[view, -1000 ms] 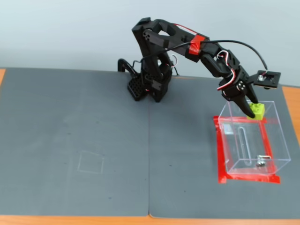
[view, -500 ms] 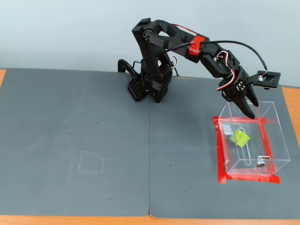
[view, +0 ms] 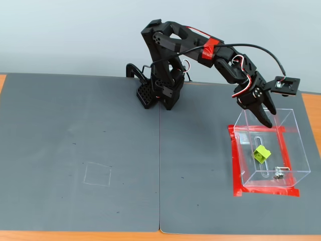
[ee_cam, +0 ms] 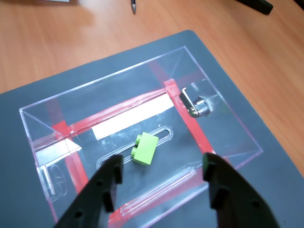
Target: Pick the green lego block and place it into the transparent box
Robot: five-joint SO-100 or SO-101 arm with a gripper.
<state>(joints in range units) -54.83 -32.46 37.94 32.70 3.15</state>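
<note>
While our gripper (view: 267,120) hangs released over the transparent box's (view: 301,150) far edge, we see the green lego block (view: 261,154) lying on its side.

No legible text, labels, brand marks, numbers or signs in either view. The box (view: 296,145), block (view: 261,153), arm, mat (view: 75,150) and red tape (view: 233,165) carry no readable marking. A faint chalk square outline (view: 97,173) on the mat's near left is a plain shape, without characters.
</note>
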